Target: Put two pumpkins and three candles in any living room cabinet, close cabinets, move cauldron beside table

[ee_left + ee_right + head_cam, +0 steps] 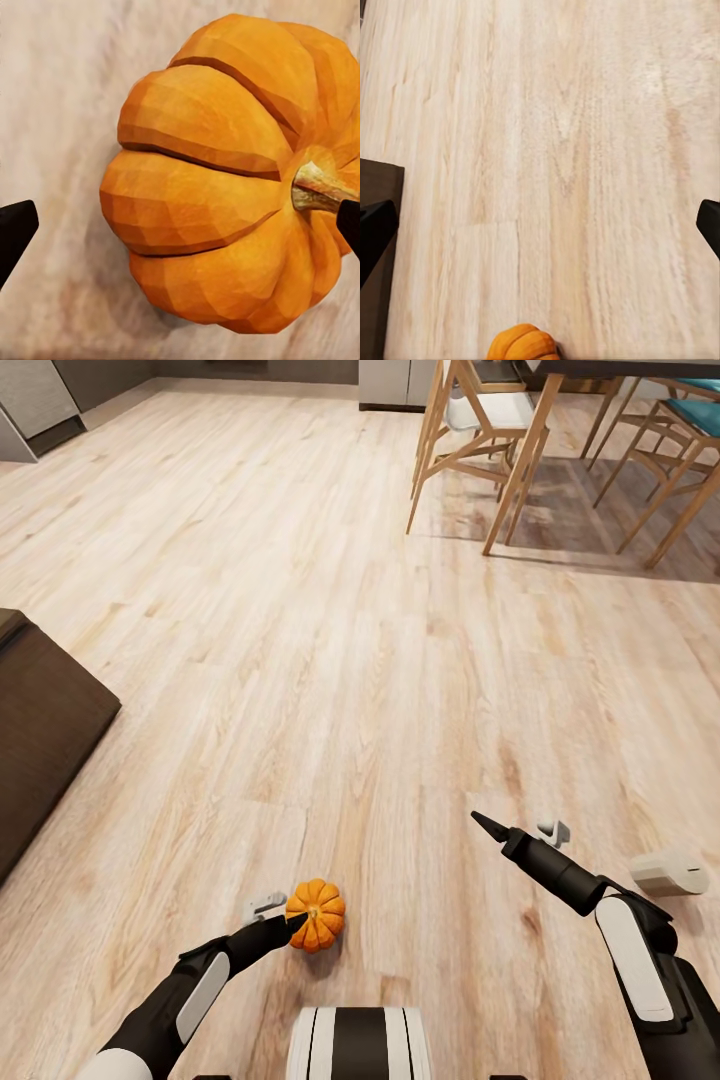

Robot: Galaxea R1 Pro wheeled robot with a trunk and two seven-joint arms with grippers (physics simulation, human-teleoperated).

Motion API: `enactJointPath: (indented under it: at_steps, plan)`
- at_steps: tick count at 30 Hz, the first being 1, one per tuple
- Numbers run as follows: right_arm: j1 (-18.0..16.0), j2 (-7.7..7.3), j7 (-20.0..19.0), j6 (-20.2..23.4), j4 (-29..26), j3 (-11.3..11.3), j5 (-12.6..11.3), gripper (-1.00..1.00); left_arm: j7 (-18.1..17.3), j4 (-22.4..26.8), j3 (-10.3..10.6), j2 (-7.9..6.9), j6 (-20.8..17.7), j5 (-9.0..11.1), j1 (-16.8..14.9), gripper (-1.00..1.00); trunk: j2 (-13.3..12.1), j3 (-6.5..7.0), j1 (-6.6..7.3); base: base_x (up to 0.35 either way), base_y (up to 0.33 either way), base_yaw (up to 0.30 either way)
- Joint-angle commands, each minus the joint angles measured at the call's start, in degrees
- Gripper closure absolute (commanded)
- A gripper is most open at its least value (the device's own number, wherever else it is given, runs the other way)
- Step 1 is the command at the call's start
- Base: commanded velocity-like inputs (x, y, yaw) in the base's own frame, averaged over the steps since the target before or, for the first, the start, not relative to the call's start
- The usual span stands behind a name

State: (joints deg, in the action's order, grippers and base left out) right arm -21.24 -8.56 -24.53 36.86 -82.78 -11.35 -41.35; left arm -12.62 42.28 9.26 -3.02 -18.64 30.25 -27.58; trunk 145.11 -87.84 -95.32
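On the pale wood floor (330, 660) close in front of the robot's base, an orange pumpkin (317, 914) sits with its ribbed sides and short stem showing. At it is the left gripper (283, 913), whose dark finger meets the pumpkin's near-left side in the head view while a pale part of the gripper lies just beside it; in the left wrist view the pumpkin (225, 180) lies between the two dark fingertips (15, 229), which stand wide apart at either side, one tip overlapping the pumpkin by the stem, so the jaws are spread and not clamped on it. Across the floor to the right, the right gripper (515, 832) hangs above the bare boards well apart from the pumpkin, its fingers spread wide with nothing between them. Near the right edge of the floor, just beside the right forearm, a short off-white candle (668, 872) stands upright. Along the left edge of the floor stands the dark brown cabinet (45, 730), its corner pointing toward the middle of the room. At the far right corner a wooden table (540, 440) stands with chairs (470, 430) around it.
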Motion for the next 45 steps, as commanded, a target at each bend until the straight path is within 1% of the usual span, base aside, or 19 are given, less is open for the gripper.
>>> enactJointPath:
  at_steps: [1, 4, 7, 22, 25, 30, 42, 45]
  plan:
    - [-0.03, 0.02, -0.1, 0.41, -0.02, -0.09, -0.22, -1.0, 0.05, 0.11, 0.08, -0.05, -0.26, 0.44, -0.01, -1.0, 0.01, -0.03, 0.01, 0.0, 0.0, 0.0]
    - [-0.03, 0.03, -0.15, 0.41, -0.02, -0.08, -0.22, -1.0, 0.05, 0.28, -0.04, -0.11, -0.26, 0.5, -0.01, -1.0, 0.01, -0.03, 0.01, 0.0, 0.0, 0.0]
    - [-0.03, 0.04, -0.16, 0.41, -0.04, -0.08, -0.19, -1.0, 0.05, 0.33, -0.1, -0.13, -0.26, 0.5, -0.01, -1.0, 0.05, -0.7, -0.07, 0.0, 0.0, 0.0]
    - [-0.03, 0.04, -0.17, 0.41, 0.04, -0.08, -0.13, -1.0, -0.02, 0.34, -0.34, -0.14, -0.26, 0.61, -0.01, -1.0, 0.05, -0.7, -0.07, 0.0, -0.016, 0.0]
    - [-0.03, 0.04, -0.17, 0.39, 0.06, -0.08, -0.13, -1.0, -0.03, 0.36, -0.5, -0.14, -0.27, 1.04, -0.01, -1.0, 0.05, -0.7, -0.07, 0.0, -0.065, 0.0]
    - [-0.03, 0.04, -0.17, 0.39, 0.15, -0.08, -0.13, -1.0, -0.04, 0.36, -0.52, -0.17, -0.26, 1.15, -0.01, -1.0, 0.05, -0.7, -0.07, 0.004, -0.012, 0.0]
    - [-0.03, 0.04, -0.17, 0.39, 0.16, -0.08, -0.13, -1.0, -0.04, 0.34, -0.55, -0.14, -0.26, 1.13, -0.01, -1.0, 0.05, -0.7, -0.07, 0.054, 0.034, 0.0]
    - [-0.03, 0.04, -0.17, 0.38, 0.13, -0.08, -0.13, -1.0, -0.04, 0.34, -0.55, -0.14, -0.26, 1.13, -0.01, -1.0, 0.09, -1.36, -0.15, 0.001, 0.001, 0.0]
